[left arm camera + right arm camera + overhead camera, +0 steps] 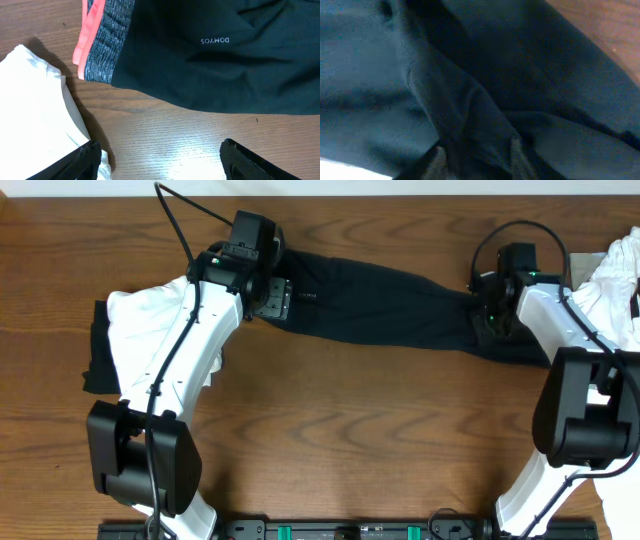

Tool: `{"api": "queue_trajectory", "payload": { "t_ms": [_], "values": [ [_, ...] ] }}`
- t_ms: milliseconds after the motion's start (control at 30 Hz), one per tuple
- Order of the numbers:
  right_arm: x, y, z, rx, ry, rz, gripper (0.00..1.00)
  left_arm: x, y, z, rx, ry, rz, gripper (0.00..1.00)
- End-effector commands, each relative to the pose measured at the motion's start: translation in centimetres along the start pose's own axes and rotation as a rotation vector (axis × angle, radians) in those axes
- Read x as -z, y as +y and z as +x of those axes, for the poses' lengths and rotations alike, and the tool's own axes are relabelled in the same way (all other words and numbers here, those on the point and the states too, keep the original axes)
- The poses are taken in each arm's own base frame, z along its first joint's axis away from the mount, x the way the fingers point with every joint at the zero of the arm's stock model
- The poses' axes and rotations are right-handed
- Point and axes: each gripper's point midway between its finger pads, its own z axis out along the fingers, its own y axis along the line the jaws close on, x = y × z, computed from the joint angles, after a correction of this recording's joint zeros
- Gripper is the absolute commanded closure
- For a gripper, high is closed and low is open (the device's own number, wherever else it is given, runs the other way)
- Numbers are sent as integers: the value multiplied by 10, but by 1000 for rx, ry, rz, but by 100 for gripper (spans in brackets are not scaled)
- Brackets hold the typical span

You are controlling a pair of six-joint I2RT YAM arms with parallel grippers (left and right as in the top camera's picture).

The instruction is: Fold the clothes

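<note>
fingers (pixel 436 159) flank trousers (pixel 470 100) fold: right wrist | waistband (pixel 102 45): left wrist

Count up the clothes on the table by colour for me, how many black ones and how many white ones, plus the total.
Black: 2, the black trousers and a black garment partly under the left white one.
White: 2, a white garment at the left and a white garment at the right edge.
Total: 4

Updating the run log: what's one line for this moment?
left gripper: open, empty, near waistband | right gripper: on black trousers, grip unclear
</note>
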Motion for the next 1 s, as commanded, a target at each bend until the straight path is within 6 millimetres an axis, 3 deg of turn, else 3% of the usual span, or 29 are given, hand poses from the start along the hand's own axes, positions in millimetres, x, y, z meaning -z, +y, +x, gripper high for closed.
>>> {"api": "queue_trajectory", "payload": {
  "t_ms": [0, 200, 300, 600, 800, 967],
  "values": [
    [-15, -4, 14, -35, 48, 33, 68, 6, 4, -6, -5, -23, -9, 22],
    [-8, -37, 17, -60, 77, 220, 85, 6, 4, -9, -4, -36, -8, 22],
    [0, -43, 11, -78, 55, 242, 87, 7, 4, -14, -2, -54, -6, 22],
    [-3, -32, -6, -105, -52, 50, 89, 7, 3, -16, -2, -64, -5, 21],
    [4, -54, -14, -182, -109, 34, 92, 7, 3, -16, -2, -65, -5, 21],
    [20, -37, -30, -151, -214, -182, 96, 7, 3, -17, -1, -69, -5, 21]
  ]
}}
